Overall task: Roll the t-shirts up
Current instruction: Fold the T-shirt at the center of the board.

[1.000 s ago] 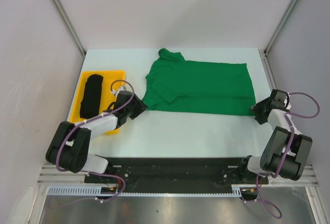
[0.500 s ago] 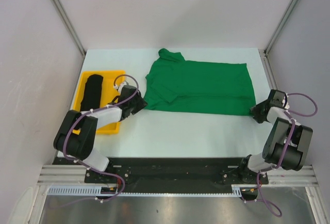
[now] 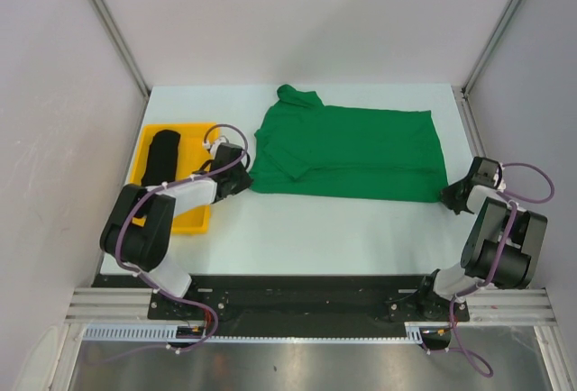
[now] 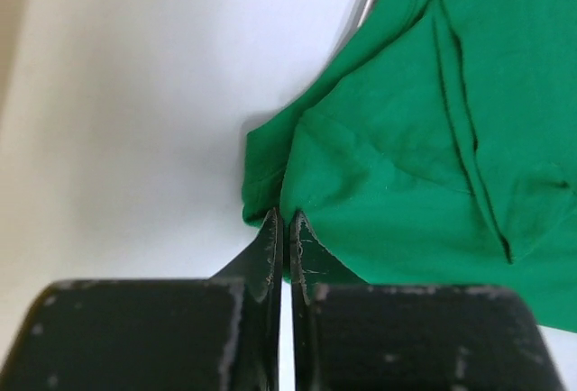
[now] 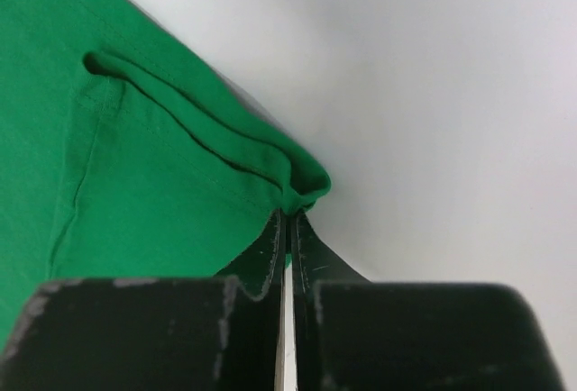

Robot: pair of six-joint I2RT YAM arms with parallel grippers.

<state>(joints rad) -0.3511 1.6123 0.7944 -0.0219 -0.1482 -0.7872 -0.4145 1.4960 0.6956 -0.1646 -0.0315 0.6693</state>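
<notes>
The bright green short-sleeved cloth t-shirt [image 3: 347,152] lies flat across the white table [image 3: 315,229]. Left gripper [image 4: 287,220] and right gripper [image 5: 288,218] sit one at each near corner, fingers pressed together, apparently pinching the hem. The black rolled cloth bundle [image 3: 160,164] rests finished in the yellow plastic tray [image 3: 194,126].

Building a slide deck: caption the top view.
Left gripper and right gripper pinch the near corners of the green shirt; a black shirt lies rolled in the tray.
</notes>
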